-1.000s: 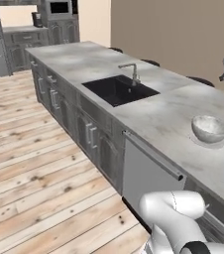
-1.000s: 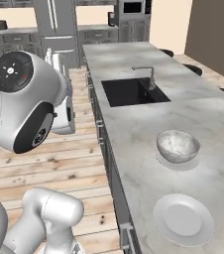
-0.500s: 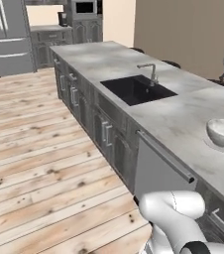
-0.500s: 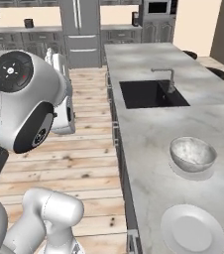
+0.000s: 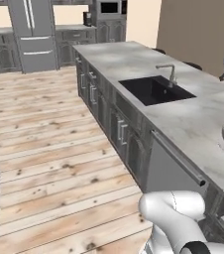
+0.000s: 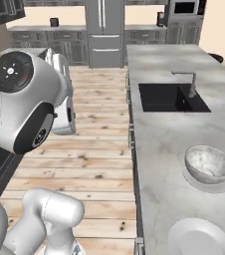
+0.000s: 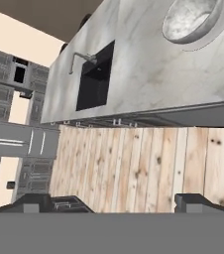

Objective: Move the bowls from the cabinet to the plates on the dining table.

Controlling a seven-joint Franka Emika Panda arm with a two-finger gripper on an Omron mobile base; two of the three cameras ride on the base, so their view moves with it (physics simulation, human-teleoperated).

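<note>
One marbled bowl (image 6: 209,164) sits on a plate (image 6: 207,183) on the island (image 6: 162,134), near side of the sink (image 6: 170,97). A 2nd plate (image 6: 200,239), bare, lies nearer still. Gripper (image 7: 119,201) wide open, holding nothing, over the wood floor (image 7: 148,158), well apart from bowl. Count: 1 bowl, 2 plates.

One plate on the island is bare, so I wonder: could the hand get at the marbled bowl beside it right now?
Probably not: the open, empty hand hangs over the wooden floor, with the marbled bowl already on its plate.
</note>
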